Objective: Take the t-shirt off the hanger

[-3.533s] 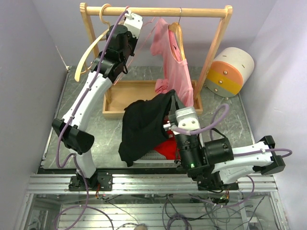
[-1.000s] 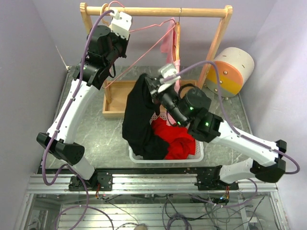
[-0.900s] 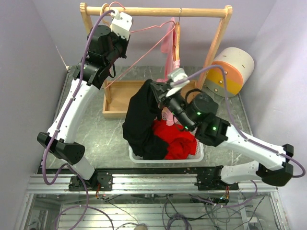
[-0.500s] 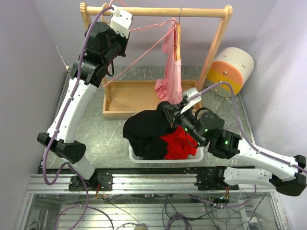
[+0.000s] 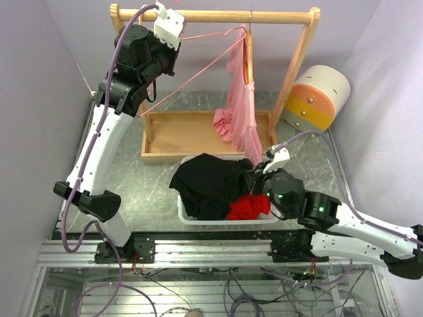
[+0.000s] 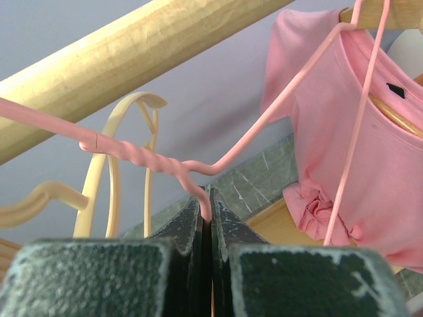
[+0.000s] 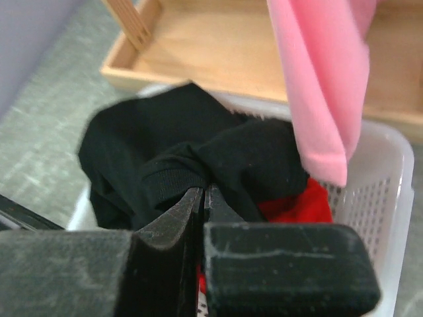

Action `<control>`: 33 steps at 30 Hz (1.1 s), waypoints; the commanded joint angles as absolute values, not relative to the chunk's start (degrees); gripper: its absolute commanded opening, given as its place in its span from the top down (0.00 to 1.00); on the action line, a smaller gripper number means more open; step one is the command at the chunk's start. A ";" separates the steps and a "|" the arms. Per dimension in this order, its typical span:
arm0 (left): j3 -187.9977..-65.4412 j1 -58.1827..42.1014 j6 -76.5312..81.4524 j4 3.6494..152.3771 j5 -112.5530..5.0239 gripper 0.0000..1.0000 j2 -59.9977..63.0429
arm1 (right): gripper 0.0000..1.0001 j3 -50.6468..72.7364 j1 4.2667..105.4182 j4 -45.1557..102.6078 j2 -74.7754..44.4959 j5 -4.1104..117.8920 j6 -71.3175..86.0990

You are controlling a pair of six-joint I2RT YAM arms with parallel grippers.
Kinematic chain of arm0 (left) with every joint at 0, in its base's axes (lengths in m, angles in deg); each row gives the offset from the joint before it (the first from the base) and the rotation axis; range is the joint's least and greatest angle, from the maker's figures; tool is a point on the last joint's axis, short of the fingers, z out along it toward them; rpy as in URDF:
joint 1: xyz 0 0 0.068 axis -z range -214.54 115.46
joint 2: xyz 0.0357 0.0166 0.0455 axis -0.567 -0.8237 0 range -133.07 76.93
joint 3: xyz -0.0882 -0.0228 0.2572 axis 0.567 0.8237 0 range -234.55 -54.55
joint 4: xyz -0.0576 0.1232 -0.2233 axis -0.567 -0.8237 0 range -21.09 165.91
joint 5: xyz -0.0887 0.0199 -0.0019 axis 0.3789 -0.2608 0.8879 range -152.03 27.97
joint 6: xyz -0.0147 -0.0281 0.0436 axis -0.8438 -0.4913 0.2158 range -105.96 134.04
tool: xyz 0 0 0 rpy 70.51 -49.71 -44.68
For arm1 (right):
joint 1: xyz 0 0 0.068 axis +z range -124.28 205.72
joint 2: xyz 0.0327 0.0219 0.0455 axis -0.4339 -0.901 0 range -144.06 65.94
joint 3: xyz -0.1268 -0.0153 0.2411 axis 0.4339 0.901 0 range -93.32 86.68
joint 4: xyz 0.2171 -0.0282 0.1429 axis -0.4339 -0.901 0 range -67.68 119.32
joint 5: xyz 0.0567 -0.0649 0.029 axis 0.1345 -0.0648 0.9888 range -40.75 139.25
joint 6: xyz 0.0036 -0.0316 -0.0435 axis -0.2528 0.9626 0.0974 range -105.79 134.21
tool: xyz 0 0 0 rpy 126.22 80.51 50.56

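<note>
The black t-shirt (image 5: pixel 210 185) is off the pink hanger (image 5: pixel 198 65) and heaped in the white basket (image 5: pixel 225 222) at the counter's near edge, lower than half a second ago. The right hand (image 7: pixel 203 193) has come down with it, pinched tight on a fold. The left hand (image 6: pixel 206 205) stays clamped on the bare hanger's wire beside the rail (image 5: pixel 211 14). A red garment (image 5: pixel 246 207) is mostly hidden beneath the black cloth.

Your top view looks down from above and behind the arms across the table (image 5: pixel 132 178), with the rail (image 5: pixel 211 14) at the far end. The left wrist view peers across and slightly down past the left gripper (image 6: pixel 210 205), close under the rail. The right wrist view looks down past the right gripper (image 7: pixel 201 195), close over the basket (image 7: pixel 390 172). All three catch the pink shirt (image 5: pixel 239 99).
</note>
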State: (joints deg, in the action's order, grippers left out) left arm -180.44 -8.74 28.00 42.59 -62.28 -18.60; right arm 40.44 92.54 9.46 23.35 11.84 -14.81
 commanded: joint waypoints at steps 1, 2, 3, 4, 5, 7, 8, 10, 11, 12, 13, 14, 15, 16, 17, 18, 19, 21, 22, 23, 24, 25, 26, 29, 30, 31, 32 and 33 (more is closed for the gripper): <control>-184.59 -9.00 29.06 41.20 -62.50 0.93 -20.33 | 1.00 43.14 92.56 0.63 18.48 9.44 -23.55; -185.52 -9.01 29.07 40.74 -63.03 0.93 -21.14 | 0.99 43.52 92.54 0.51 17.40 9.56 -23.92; -186.55 -8.97 29.14 40.19 -63.31 0.93 -21.62 | 0.96 43.70 92.52 0.64 16.52 9.60 -24.13; -187.23 -8.96 29.23 39.88 -64.33 0.93 -22.38 | 0.92 43.91 92.51 0.97 15.61 9.89 -24.19; -187.72 -8.99 29.13 39.91 -65.18 0.93 -22.69 | 0.83 44.02 92.52 1.57 15.05 10.05 -24.02; -187.71 -8.97 28.88 40.75 -67.27 0.93 -23.52 | 0.72 44.37 92.54 3.10 14.46 11.09 -23.16; -187.83 -8.96 28.71 41.24 -67.90 0.93 -23.98 | 0.66 44.48 92.56 3.53 14.35 11.40 -22.96; -188.71 -8.96 28.63 41.62 -69.24 0.93 -25.08 | 0.46 44.79 92.51 4.28 14.92 12.25 -22.60; -189.16 -8.96 28.63 41.63 -69.76 0.93 -25.65 | 0.38 44.97 92.51 4.52 15.33 12.51 -22.66; -189.50 -8.96 28.67 41.59 -70.21 0.93 -26.23 | 0.30 45.13 92.51 4.78 15.78 12.94 -22.75; -189.82 -8.89 28.71 41.51 -70.67 0.93 -26.70 | 0.24 45.33 92.56 5.07 16.29 13.37 -22.71; -189.97 -8.88 28.82 41.51 -70.92 0.93 -27.11 | 0.19 45.51 92.52 5.43 16.78 13.95 -22.65; -189.91 -8.88 28.93 41.61 -71.21 0.93 -27.39 | 0.12 45.62 92.56 5.81 17.29 14.59 -22.52; -189.60 -8.88 29.08 41.75 -71.78 0.93 -27.59 | 0.03 45.63 92.54 6.16 17.80 15.28 -22.27; -189.14 -8.89 29.21 41.83 -72.46 0.93 -27.72 | 0.01 45.47 92.52 6.31 18.33 15.78 -22.09; -188.52 -8.88 29.45 42.15 -73.25 0.93 -27.75 | 0.00 45.11 92.55 6.37 18.72 16.20 -21.90; -187.62 -8.88 29.69 42.47 -74.22 0.93 -27.81 | 0.00 44.80 92.59 6.29 19.19 16.36 -21.53; -185.96 -8.88 30.10 43.04 -76.18 0.93 -27.90 | 0.00 43.93 92.60 6.56 20.02 17.24 -20.51; -185.25 -8.92 30.25 43.21 -77.08 0.93 -27.97 | 0.00 43.64 92.60 6.83 20.51 17.64 -19.92; -184.64 -8.88 30.35 43.29 -77.77 0.93 -28.01 | 0.00 43.35 92.60 7.09 20.83 18.03 -19.29; -184.12 -8.88 30.27 43.30 -78.24 0.91 -27.97 | 0.00 42.96 92.60 7.23 21.15 18.30 -18.76; -183.58 -8.88 30.23 43.23 -78.72 0.89 -27.78 | 0.00 42.54 92.64 7.27 21.31 18.39 -18.35; -182.73 -8.88 30.07 43.12 -79.06 0.86 -27.49 | 0.00 42.03 92.63 6.85 21.47 18.35 -17.95; -179.49 -8.88 29.51 44.01 -79.85 0.73 -25.27 | 0.00 40.52 92.62 5.79 21.35 17.48 -17.10; -178.65 -8.81 29.09 44.20 -79.61 0.64 -24.34 | 0.00 40.12 92.65 5.62 21.23 17.11 -16.83; -177.92 -8.75 28.74 44.26 -79.20 0.57 -23.44 | 0.00 39.77 92.63 5.42 21.04 16.51 -16.63; -177.29 -8.60 28.38 44.22 -78.76 0.50 -22.60 | 0.00 39.40 92.61 5.37 20.72 16.21 -16.31; -176.73 -8.37 28.12 44.26 -78.47 0.44 -21.75 | 0.00 39.15 92.65 5.28 20.38 15.96 -16.10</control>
State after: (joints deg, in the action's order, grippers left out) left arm -178.36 -8.74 29.44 41.89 -77.97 -26.64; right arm 41.53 92.54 5.46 20.62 17.57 -18.02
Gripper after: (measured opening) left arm 0.461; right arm 0.996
